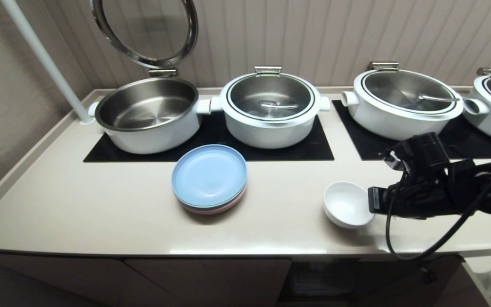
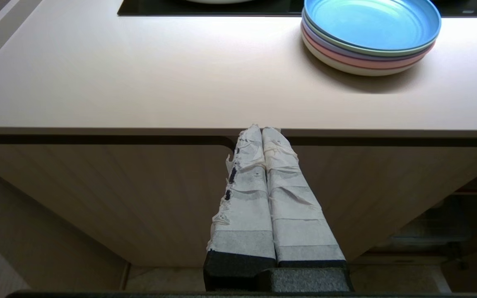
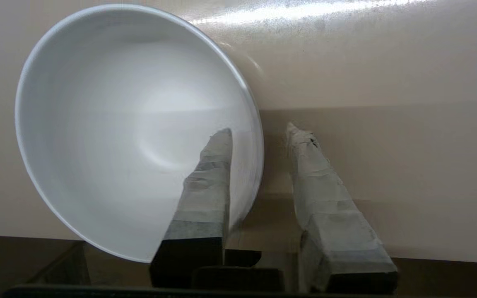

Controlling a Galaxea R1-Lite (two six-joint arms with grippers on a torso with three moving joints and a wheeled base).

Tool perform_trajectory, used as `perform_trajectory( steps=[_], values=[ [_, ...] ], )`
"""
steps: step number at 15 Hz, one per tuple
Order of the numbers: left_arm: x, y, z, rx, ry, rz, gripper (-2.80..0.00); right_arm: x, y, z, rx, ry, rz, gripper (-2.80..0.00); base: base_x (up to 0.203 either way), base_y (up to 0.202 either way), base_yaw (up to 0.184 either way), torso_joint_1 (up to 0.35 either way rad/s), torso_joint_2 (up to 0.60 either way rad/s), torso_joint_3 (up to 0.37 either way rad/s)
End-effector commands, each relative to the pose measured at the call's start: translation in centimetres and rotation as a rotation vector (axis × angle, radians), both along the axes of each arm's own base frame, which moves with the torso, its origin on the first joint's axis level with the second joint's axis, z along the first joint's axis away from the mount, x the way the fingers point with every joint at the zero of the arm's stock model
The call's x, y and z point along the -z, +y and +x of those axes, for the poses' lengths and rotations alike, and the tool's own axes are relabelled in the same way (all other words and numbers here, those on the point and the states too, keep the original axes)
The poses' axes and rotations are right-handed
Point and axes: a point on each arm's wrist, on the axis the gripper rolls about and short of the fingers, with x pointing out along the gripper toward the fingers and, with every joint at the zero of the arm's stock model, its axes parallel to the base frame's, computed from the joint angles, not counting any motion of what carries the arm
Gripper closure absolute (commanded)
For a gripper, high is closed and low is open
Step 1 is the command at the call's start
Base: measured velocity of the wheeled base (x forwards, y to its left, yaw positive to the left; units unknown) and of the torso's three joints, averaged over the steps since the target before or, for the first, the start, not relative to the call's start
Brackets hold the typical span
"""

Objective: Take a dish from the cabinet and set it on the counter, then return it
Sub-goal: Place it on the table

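The right gripper (image 3: 259, 132) stands narrowly parted astride the rim of the dish (image 3: 110, 136) — one finger inside the bowl, one outside, a gap showing, so not clamped. The dish rests on the counter (image 1: 100, 204) near its front edge; likely stiff, slick, breakable ceramic (the thin rim looks the natural hold). Beyond it lie stacked plates (image 1: 209, 177); the left gripper (image 2: 262, 130) hangs closed below the counter edge.

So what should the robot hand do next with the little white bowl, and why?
Probably pull the right gripper straight back, away from the bowl. The bowl already sits on the counter, and the fingers have parted: one finger is inside the rim, the other outside, with a gap showing. Backing out gently should leave the bowl where it is.
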Motion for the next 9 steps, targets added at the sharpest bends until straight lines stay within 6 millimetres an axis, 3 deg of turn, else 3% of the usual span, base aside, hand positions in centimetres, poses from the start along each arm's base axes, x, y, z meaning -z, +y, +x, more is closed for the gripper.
perform_trajectory(
  steps=[1, 9],
  values=[
    [0.0, 0.0, 0.0, -0.001, 0.0, 0.0, 0.0, -0.1, 0.06, 0.07, 0.001, -0.006, 0.002, -2.8, 0.0, 0.0, 0.0, 0.0, 0.0, 0.0],
    [0.0, 0.0, 0.0, -0.002, 0.0, 0.0, 0.0, -0.37, 0.28, 0.0, -0.01, -0.025, -0.001, -2.8, 0.0, 0.0, 0.0, 0.0, 0.0, 0.0]
  ],
)
